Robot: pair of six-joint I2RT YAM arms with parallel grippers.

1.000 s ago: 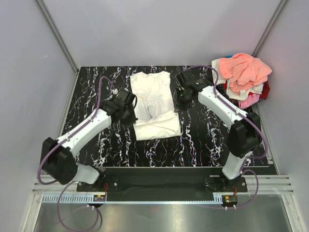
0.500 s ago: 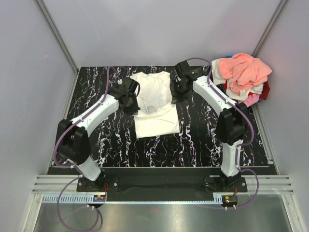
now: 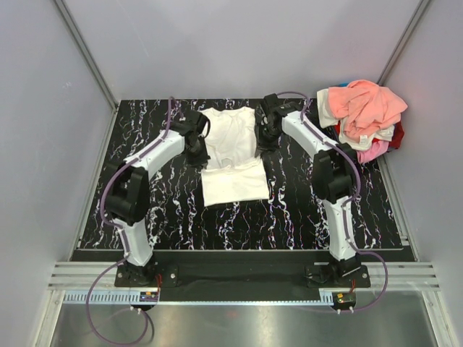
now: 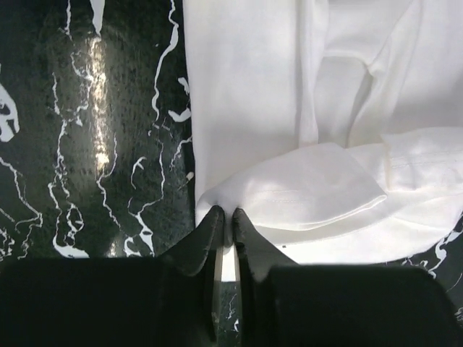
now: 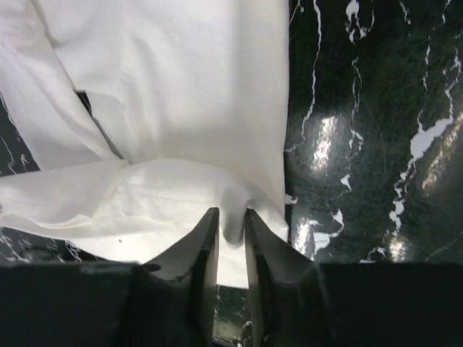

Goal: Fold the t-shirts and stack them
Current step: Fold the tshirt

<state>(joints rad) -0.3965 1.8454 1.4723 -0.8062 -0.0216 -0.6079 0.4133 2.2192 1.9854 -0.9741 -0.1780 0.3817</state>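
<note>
A white t-shirt point(image 3: 230, 155) lies partly folded at the back middle of the black marble table point(image 3: 145, 210). My left gripper point(image 3: 197, 150) sits at its left edge. In the left wrist view, that gripper point(image 4: 226, 217) is shut on a pinch of the white cloth point(image 4: 289, 108). My right gripper point(image 3: 262, 143) sits at the shirt's right edge. In the right wrist view, its jaws point(image 5: 231, 220) stand slightly apart with a ridge of the white cloth point(image 5: 181, 87) between them. More t-shirts are piled point(image 3: 362, 116) at the back right, a salmon one point(image 3: 369, 101) on top.
Grey walls close the table in on three sides. The pile of shirts spills over the table's back right corner. Bare marble shows in front of the white shirt and to either side of it.
Both grippers moved toward the back along the shirt's side edges, drawing folded cloth with them. The right jaws parted, and the left jaws eased slightly.
</note>
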